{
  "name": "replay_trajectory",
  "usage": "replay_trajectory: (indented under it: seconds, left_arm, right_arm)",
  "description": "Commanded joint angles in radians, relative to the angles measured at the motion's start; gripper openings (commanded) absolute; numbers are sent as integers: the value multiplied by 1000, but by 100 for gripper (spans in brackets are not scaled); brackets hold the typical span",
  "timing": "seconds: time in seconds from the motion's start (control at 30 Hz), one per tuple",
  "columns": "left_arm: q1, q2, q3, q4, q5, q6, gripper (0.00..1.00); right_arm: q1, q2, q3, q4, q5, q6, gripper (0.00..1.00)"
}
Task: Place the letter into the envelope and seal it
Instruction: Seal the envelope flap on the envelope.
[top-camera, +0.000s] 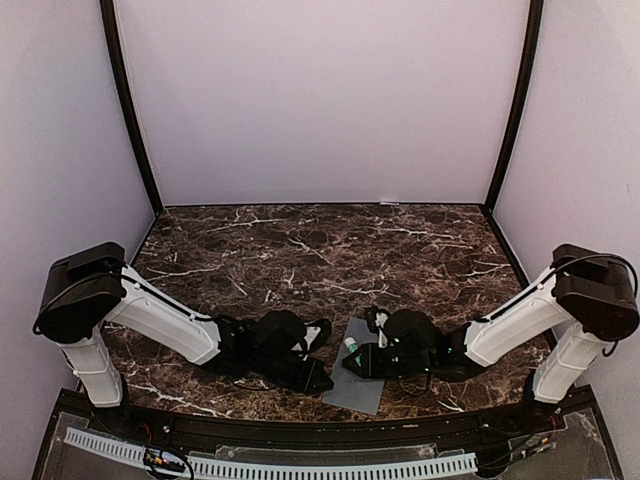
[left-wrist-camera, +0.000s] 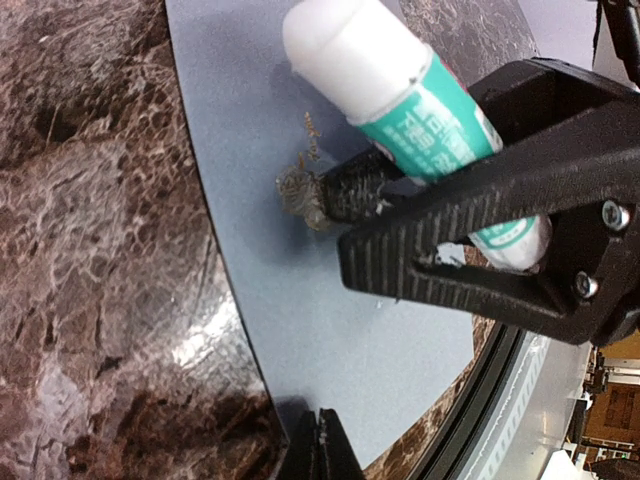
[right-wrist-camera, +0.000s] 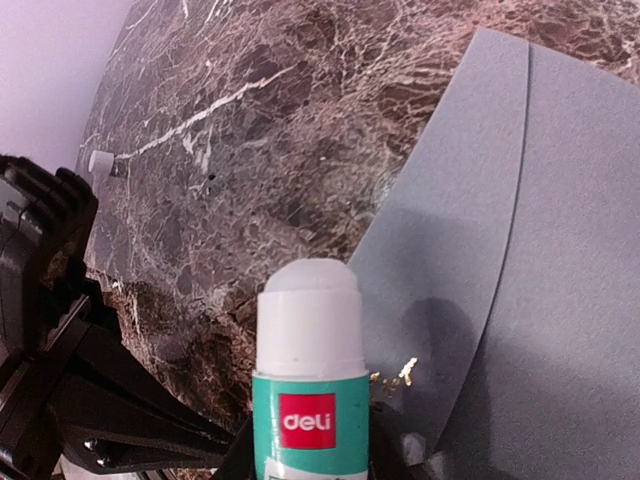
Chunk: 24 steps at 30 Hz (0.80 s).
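The grey-blue envelope (top-camera: 362, 385) lies flat near the table's front edge. It also shows in the left wrist view (left-wrist-camera: 300, 300) and, with a crease line, in the right wrist view (right-wrist-camera: 560, 250). My right gripper (top-camera: 356, 352) is shut on a green-and-white glue stick (right-wrist-camera: 310, 380) with its cap off, holding the tip just over the envelope's left part (left-wrist-camera: 390, 70). My left gripper (left-wrist-camera: 322, 445) is shut, with its tips at the envelope's left edge (top-camera: 318, 377). Gold flecks (right-wrist-camera: 400, 372) sit on the envelope by the glue tip. The letter is not in view.
A small white cap-like piece (right-wrist-camera: 100, 160) lies on the dark marble table (top-camera: 300, 250) farther back. The table's black front rim (left-wrist-camera: 500, 400) runs close beside the envelope. Lilac walls enclose the back and sides.
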<state>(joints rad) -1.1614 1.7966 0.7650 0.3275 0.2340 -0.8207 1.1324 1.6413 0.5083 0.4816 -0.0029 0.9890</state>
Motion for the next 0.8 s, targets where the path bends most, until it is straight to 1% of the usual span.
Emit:
replay_trajectory:
  seconds: [0.0, 0.3, 0.37, 0.47, 0.77]
  left_arm:
    - [-1, -6, -3, -75, -32, 3, 2]
    - [-1, -6, -3, -78, -37, 6, 2]
    - [0, -6, -3, -83, -36, 6, 2]
    - [0, -6, -3, -88, -38, 7, 2]
    - [0, -6, -3, -94, -38, 9, 2]
  right_arm:
    - [48, 22, -18, -83, -25, 31, 0]
    - [101, 21, -22, -61, -1, 65, 0]
    - [98, 12, -30, -75, 43, 76, 0]
    - [91, -1, -32, -107, 67, 76, 0]
    - [41, 11, -57, -97, 65, 67, 0]
